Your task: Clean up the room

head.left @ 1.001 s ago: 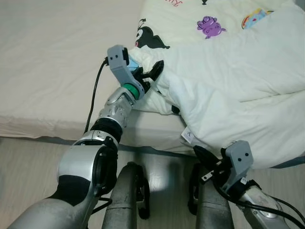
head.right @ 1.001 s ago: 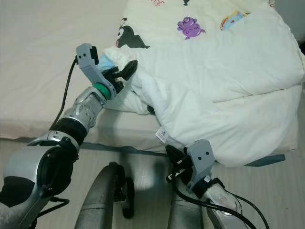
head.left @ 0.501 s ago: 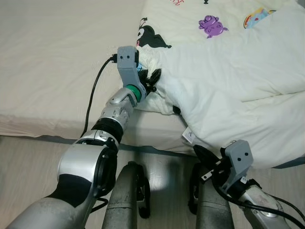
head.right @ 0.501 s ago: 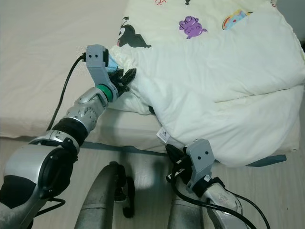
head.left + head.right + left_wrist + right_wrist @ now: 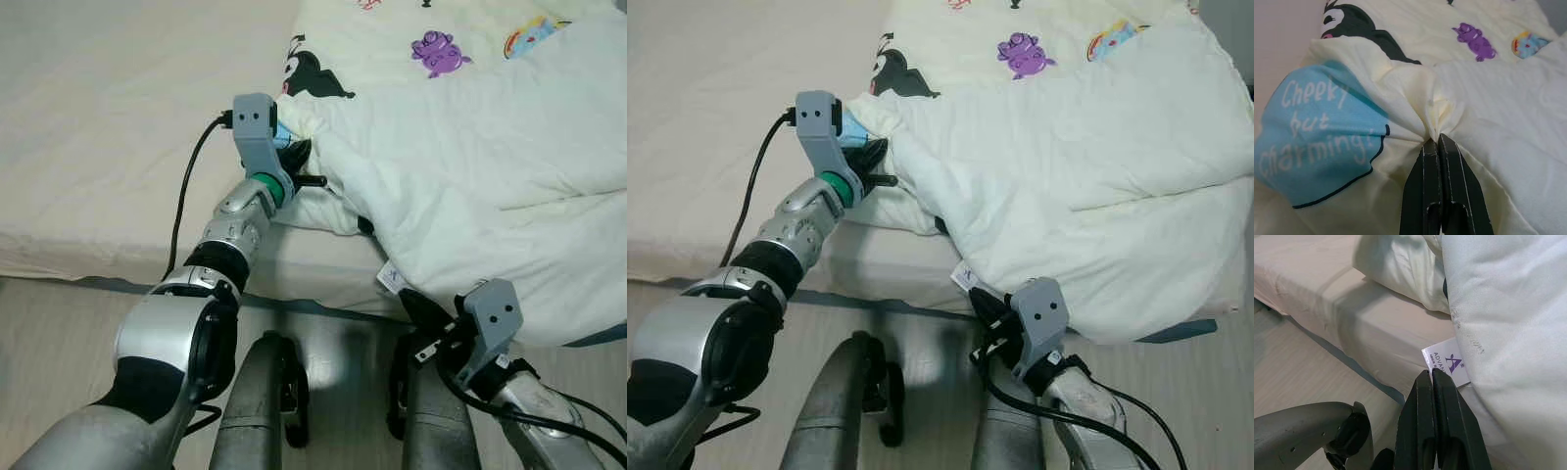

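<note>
Bed [image 5: 108, 117] with beige fitted sheet, mattress edge near; pale wood-look floor [image 5: 59, 343] below, soft even light.

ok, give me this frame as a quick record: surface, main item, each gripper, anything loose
surface: bed with a beige sheet, wood-look floor in front
main item: cream cartoon-print duvet, bunched on the bed's right half and hanging over the near edge
left gripper: shut on a pinch of the duvet at its folded corner, beside a blue "Cheeky but charming!" print
right gripper: shut, holding nothing, low by the bed edge just under the duvet's white care tag
loose items: none visible
</note>
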